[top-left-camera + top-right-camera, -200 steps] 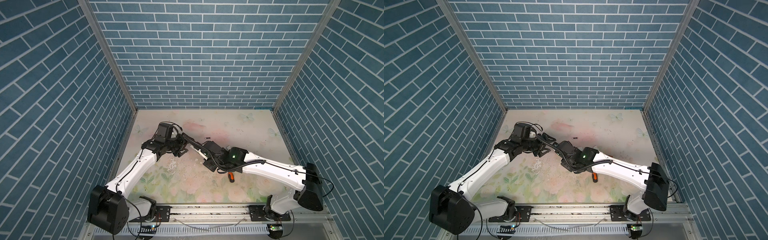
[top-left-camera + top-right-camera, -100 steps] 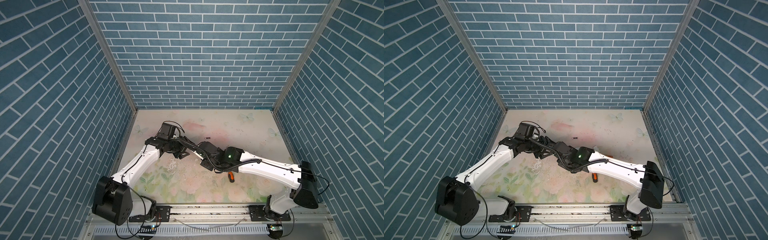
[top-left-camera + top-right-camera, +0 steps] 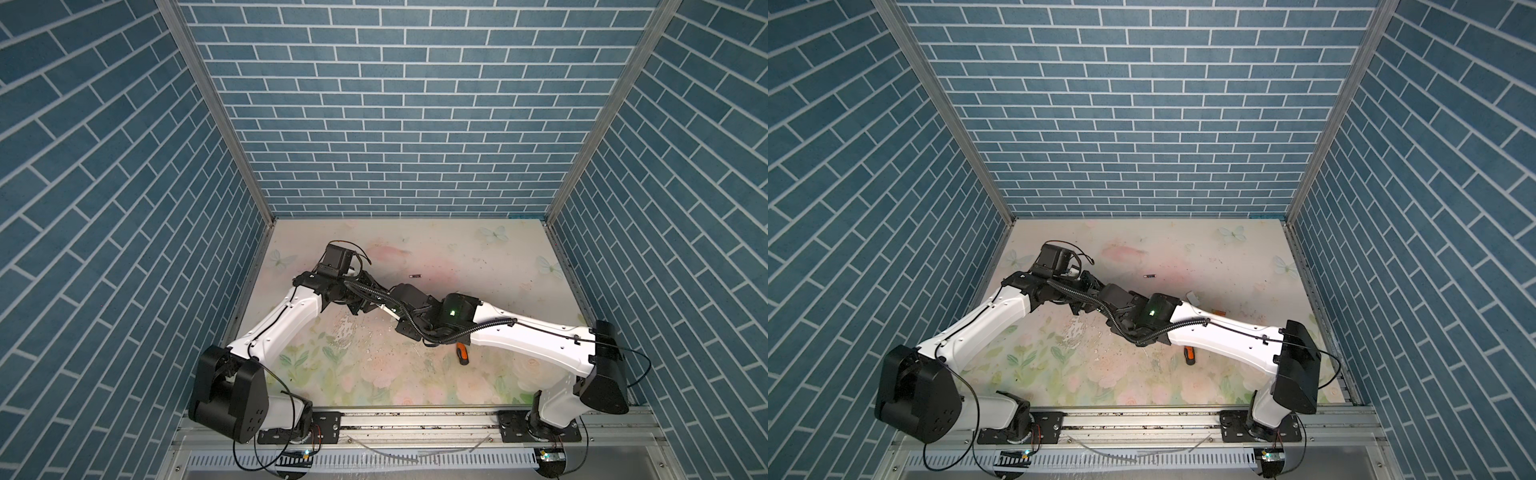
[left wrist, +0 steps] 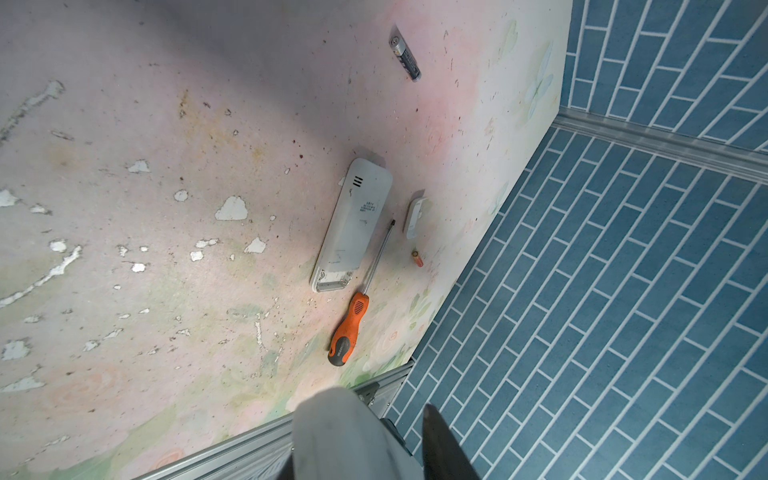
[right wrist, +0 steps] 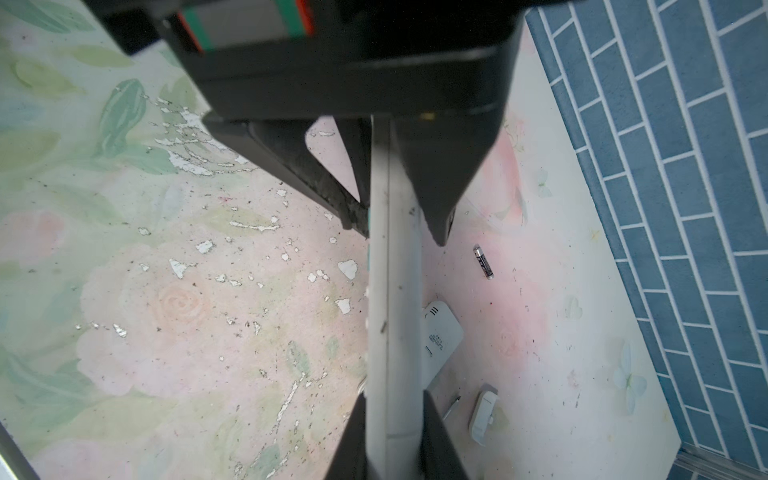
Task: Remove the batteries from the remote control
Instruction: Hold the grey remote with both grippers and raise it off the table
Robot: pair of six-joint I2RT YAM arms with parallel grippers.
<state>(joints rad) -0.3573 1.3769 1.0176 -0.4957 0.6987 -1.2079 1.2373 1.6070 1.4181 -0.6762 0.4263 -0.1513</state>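
The right wrist view shows what both top views bury under the meeting wrists: the right gripper [image 5: 392,419] clamps one end of a white remote [image 5: 395,316] held off the table [image 5: 166,291], and the left gripper [image 5: 397,226] is closing its fingers around the other end. The left wrist view shows an orange-gold battery [image 4: 417,258] beside a white cover [image 4: 415,218], a screwdriver [image 4: 353,320] and a second remote [image 4: 351,224] lying back-up, with a black battery [image 4: 405,58] well apart from them, bare on the table
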